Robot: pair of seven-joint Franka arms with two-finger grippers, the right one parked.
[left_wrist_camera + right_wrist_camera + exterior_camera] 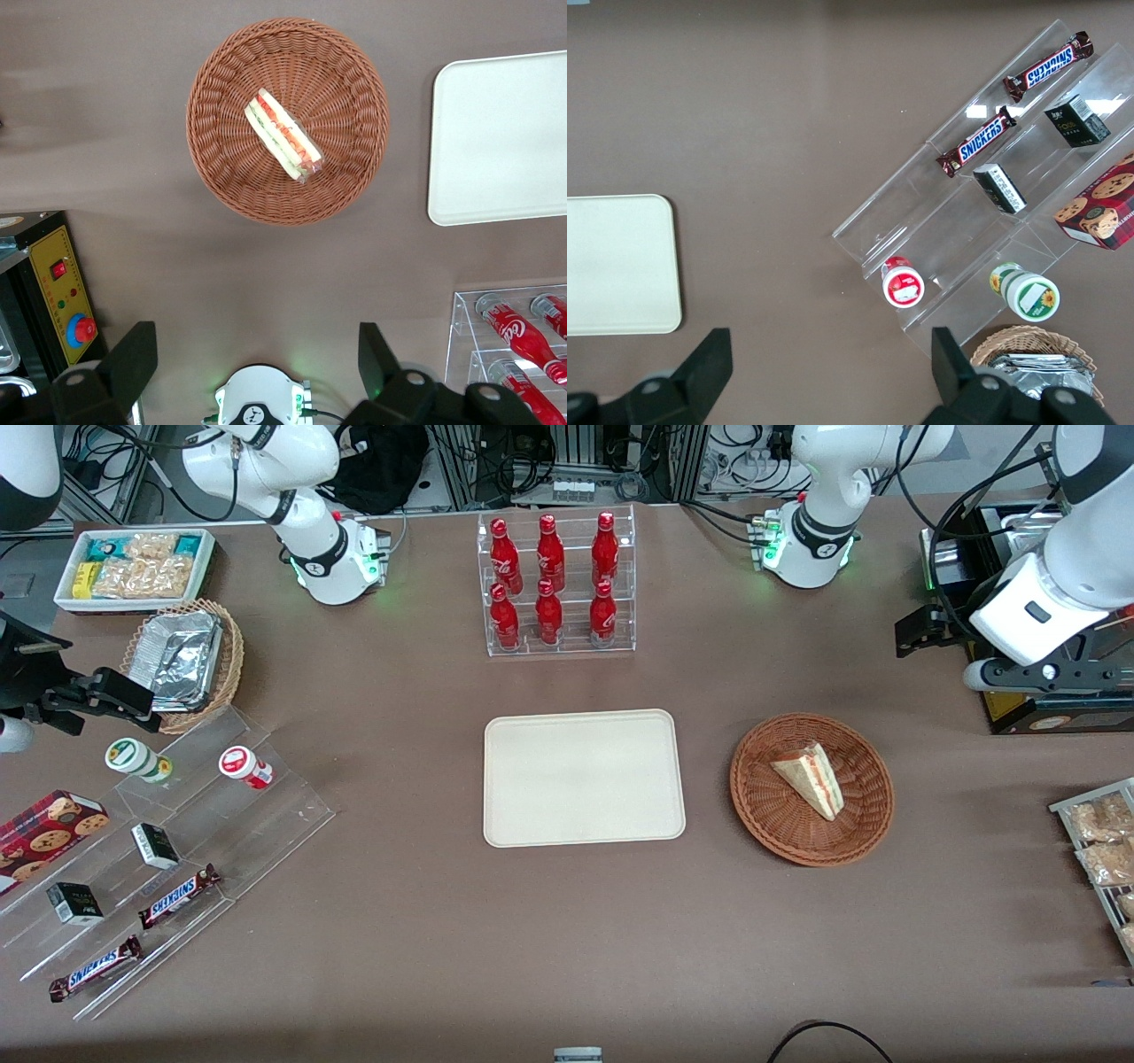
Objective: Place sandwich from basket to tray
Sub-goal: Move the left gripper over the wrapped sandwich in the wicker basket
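1. End effector (257, 372): raised above the table (106, 106), fingers (133, 359) spread wide, holding nothing, well apart from the basket (221, 168).
2. Sandwich (283, 135): lies inside the basket, filling edge visible.
3. Tray (584, 776): beside the basket, toward the parked arm's end, bare.
4. 6 red bottles (551, 580): in a clear rack farther from the front camera than the tray.

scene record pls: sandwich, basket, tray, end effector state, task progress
sandwich: lying in the basket, filling edge visible
basket: on the table beside the tray, toward the working arm's end
tray: nothing on it
end effector: open, high above the table, clear of the basket
progress: pick not yet started
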